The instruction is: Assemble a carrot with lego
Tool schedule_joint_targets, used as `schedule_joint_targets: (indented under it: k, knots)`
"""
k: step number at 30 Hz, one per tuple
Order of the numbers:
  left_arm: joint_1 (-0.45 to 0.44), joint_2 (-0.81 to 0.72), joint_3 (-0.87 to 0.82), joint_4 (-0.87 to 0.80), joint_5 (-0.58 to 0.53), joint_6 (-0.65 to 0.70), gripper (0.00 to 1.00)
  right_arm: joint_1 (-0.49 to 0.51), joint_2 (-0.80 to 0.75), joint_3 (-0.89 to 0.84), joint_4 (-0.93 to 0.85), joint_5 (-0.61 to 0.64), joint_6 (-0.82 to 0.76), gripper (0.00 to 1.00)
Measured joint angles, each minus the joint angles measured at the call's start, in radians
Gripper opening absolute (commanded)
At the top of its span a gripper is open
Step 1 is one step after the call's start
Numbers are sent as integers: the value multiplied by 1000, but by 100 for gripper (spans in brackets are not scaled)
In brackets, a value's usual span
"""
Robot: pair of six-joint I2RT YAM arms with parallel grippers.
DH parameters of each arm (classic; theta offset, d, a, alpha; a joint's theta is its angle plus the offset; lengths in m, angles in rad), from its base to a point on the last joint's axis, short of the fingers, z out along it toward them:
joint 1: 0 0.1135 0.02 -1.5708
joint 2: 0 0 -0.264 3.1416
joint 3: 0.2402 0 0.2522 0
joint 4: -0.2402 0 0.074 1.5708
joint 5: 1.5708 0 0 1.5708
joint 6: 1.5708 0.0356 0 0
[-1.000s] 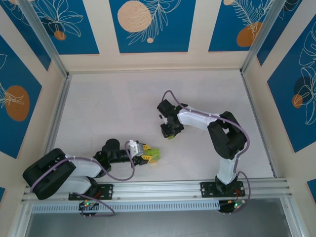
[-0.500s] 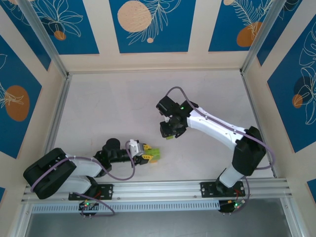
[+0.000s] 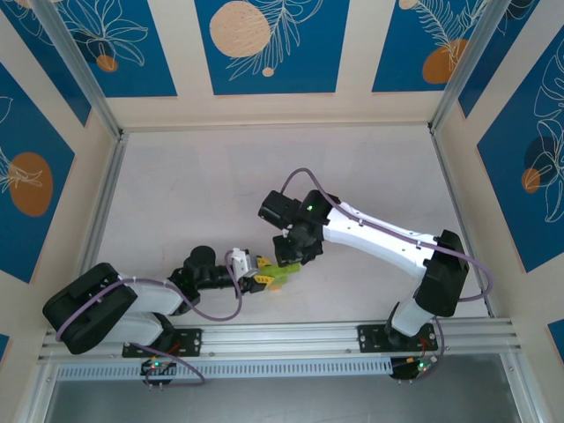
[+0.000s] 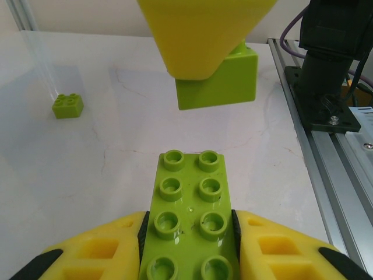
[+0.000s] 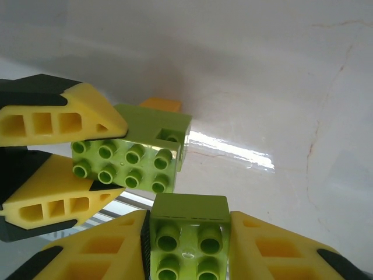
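Ok, status for you. Your left gripper (image 4: 189, 230) is closed tight on a long lime-green two-by-four studded plastic brick (image 4: 187, 192). Its yellow fingers (image 4: 87, 256) pinch the two long sides; the near half is gripped and the far half sticks out free.

From the right wrist view you can see a second, blocky lime-green plastic brick (image 5: 166, 125) against the long brick's underside. A small orange plastic piece (image 5: 160, 105) shows just behind that; can't tell whether it is joined on. That cluster is your part-built carrot. Top view puts it low over the white table (image 3: 194, 194), near the front, between the two arm bases.

Your right gripper (image 5: 189, 233) is closed too, clamped on a small square lime-green two-by-two plastic brick (image 5: 189, 210), studs facing its own camera. In the left wrist view that square brick hangs under the right gripper's yellow fingertip, just beyond and above the far end of the long brick. There is a clear gap between them, so it is not seated. Top view has the two grippers nose to nose, with the right one just past the left.

One loose lime-green two-by-two brick (image 4: 67, 105) lies on the table at the left of the left wrist view, well apart from both grippers. An aluminium rail (image 4: 338, 175) runs down the right edge of that view.
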Motion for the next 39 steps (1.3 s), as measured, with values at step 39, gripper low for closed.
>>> schedule_joint_targets:
  k: [39]
  knots:
    - [0, 0, 0, -1, 0, 0, 33, 13, 77, 2, 71, 22, 73, 34]
